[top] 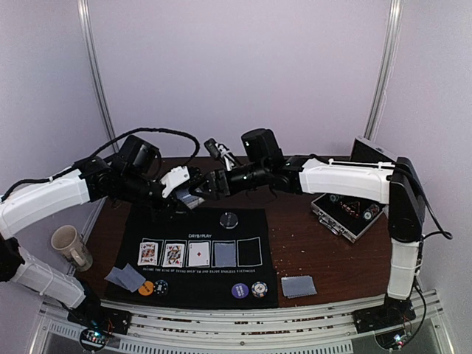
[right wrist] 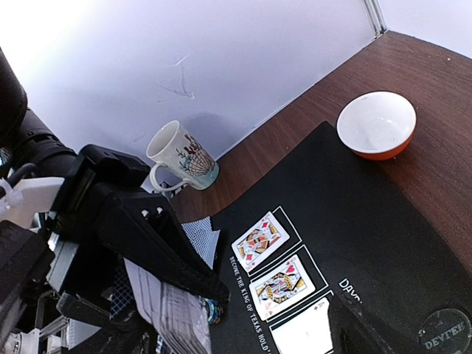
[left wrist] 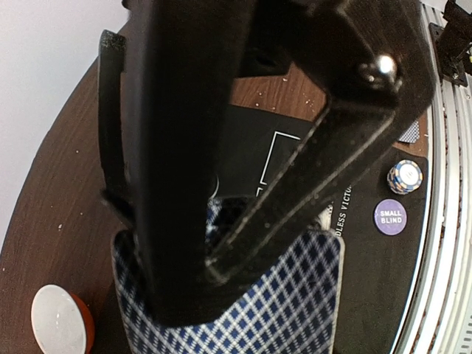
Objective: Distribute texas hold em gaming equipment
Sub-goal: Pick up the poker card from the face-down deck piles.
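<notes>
Left pincer (left wrist: 195, 287) on blue-checked card deck (left wrist: 295, 295); purple chip (left wrist: 390, 217), "SMALL BLIND".

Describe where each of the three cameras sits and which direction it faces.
Top external: above and behind the bases, looking down on the black playing mat; left arm and right arm show.
Left wrist: on the left arm, looking along the left jaws at the blue-checked card deck they grip.
Right wrist: faces leftward over the mat toward the left jaws and beige printed mug; right jaws hardly visible.
Shared: both wrist views show the red-and-white bowl.
</notes>
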Available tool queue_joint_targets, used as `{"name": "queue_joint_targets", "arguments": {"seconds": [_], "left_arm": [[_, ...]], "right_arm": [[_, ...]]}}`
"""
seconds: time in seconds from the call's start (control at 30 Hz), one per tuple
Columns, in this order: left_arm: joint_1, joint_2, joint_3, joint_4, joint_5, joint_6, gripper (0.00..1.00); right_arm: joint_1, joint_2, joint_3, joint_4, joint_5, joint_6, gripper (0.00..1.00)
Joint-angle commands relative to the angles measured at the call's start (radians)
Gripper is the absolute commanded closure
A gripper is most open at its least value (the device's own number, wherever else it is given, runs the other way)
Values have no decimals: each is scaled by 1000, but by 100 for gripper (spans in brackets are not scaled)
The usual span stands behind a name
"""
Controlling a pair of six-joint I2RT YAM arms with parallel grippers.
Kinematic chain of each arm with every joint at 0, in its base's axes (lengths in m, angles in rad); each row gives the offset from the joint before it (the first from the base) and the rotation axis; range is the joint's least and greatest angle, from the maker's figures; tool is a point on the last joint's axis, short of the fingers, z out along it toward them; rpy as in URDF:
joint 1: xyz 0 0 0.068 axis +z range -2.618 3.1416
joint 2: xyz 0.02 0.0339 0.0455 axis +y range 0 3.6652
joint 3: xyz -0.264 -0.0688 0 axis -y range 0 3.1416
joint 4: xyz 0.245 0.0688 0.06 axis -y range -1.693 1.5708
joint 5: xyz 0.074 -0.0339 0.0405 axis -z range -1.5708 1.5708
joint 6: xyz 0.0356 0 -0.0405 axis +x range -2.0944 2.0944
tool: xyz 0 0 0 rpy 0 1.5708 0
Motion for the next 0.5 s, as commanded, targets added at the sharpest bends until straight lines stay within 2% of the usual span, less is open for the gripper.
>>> {"name": "queue_joint_targets", "arguments": {"seconds": [0.0, 0.07, 0.2, 0.33, 0.47], "left_arm": [[-7, -7, 9, 32, 11, 16, 65], [-7, -9, 7, 32, 4, 18, 65], [-7, -7, 4, 32, -6, 21, 66], [-7, -4, 4, 32, -11, 18, 65], [-7, -3, 1, 32, -23, 19, 66]], "right_arm": [[8, 11, 45, -75, 37, -56, 22], [8, 0, 42, -104, 43, -80, 27], [6, -28, 33, -145, 61, -105, 46], [6, -44, 34, -161, 54, -115, 61], [6, -52, 41, -174, 41, -117, 68]]}}
